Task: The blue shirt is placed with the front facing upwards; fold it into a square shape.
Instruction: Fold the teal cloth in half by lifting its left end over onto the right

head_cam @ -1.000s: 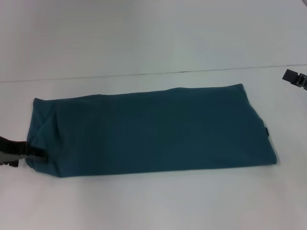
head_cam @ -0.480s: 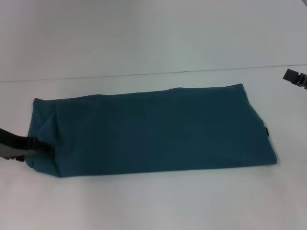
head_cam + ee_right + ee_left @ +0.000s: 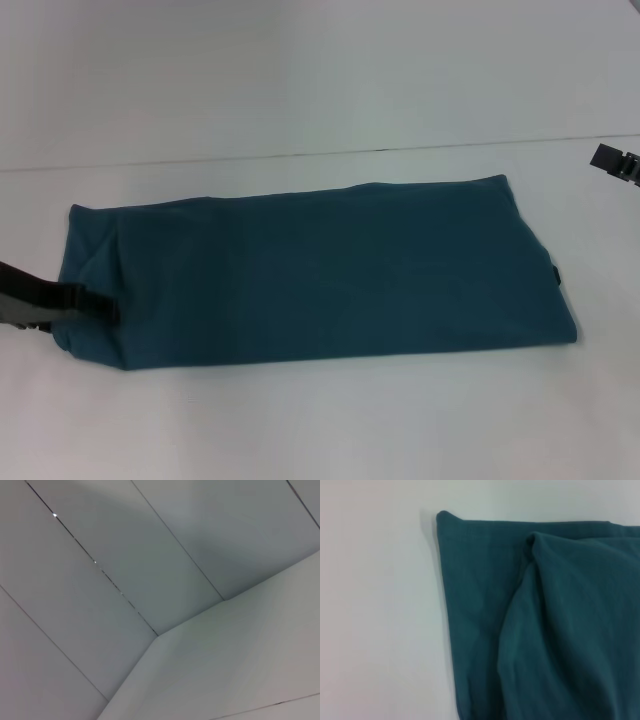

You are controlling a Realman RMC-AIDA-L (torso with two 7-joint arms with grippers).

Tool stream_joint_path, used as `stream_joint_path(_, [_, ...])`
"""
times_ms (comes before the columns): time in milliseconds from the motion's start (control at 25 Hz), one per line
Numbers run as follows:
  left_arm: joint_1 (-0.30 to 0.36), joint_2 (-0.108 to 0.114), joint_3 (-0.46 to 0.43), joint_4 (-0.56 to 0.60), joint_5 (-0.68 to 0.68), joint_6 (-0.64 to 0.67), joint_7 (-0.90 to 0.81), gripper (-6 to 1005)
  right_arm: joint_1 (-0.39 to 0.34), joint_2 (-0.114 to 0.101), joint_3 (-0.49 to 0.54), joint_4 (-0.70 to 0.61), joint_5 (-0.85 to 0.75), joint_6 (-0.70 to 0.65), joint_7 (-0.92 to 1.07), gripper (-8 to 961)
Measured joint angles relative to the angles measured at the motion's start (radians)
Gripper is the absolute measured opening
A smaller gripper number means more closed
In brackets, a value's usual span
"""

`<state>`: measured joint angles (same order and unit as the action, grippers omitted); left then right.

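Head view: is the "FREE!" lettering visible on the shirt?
No: the blue shirt lies as a plain teal strip, no lettering showing.

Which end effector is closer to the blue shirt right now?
Left. The left end effector is at the blue shirt's left end, over its near corner. The right end effector is off past the shirt's far right corner, apart from the cloth.

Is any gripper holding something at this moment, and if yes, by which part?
No, neither gripper is holding anything. The left gripper lies over the left end of the blue shirt, near its front corner, with no lift showing. The right gripper is off the shirt.
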<state>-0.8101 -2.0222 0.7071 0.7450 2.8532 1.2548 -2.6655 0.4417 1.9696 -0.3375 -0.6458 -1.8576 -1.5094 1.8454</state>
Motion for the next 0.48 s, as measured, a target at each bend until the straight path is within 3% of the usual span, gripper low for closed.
stream_joint_path(480, [-0.017, -0.009, 0.039, -0.022, -0.008, -0.016, 0.000, 920, 0.000, -0.001, 0.000, 0.000, 0.000, -0.001, 0.000, 746])
